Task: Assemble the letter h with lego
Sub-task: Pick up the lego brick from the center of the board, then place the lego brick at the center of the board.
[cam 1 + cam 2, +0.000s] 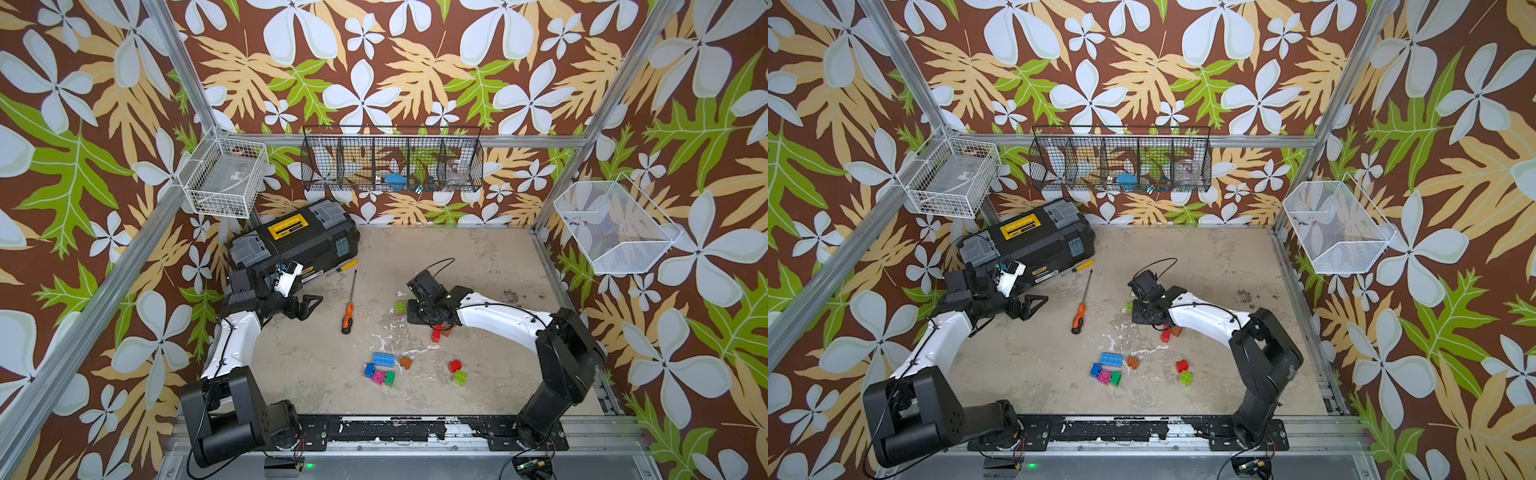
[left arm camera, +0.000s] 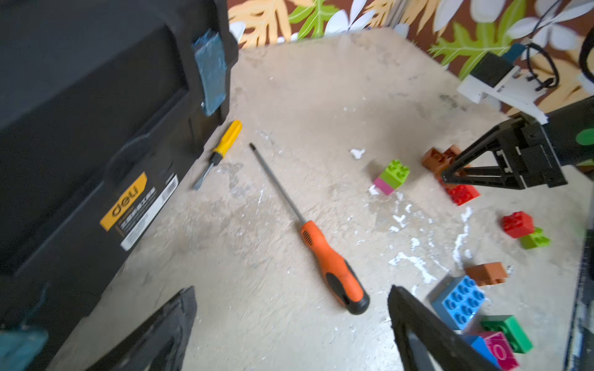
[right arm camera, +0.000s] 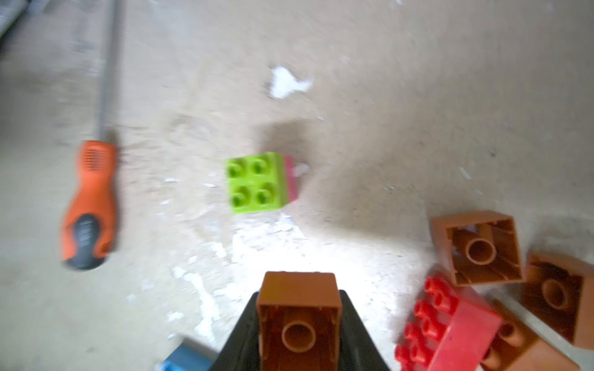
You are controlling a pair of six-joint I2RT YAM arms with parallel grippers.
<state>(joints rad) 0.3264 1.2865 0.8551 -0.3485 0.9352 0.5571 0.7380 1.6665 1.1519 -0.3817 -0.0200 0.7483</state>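
Observation:
Lego bricks lie loose on the table. My right gripper [image 3: 299, 308] is shut on an orange-brown brick [image 3: 299, 324], hollow side towards the camera. Beside it lie a long red brick [image 1: 436, 333] and more orange-brown bricks [image 3: 479, 247]. A light green brick on a pink one [image 1: 401, 307] stands just left of that gripper. Nearer the front are a long blue brick [image 1: 386, 359], small blue, pink and green bricks [image 1: 379, 377], an orange one [image 1: 406, 362], a red one [image 1: 455, 365] and a light green one [image 1: 459, 377]. My left gripper [image 1: 309, 305] hangs open and empty by the toolbox. The letter h is out of view.
A black toolbox [image 1: 295, 241] fills the back left. An orange-handled screwdriver [image 1: 348, 318] lies between the two arms, and a yellow-handled one [image 1: 343, 267] lies by the toolbox. Wire baskets [image 1: 390, 164] hang on the walls.

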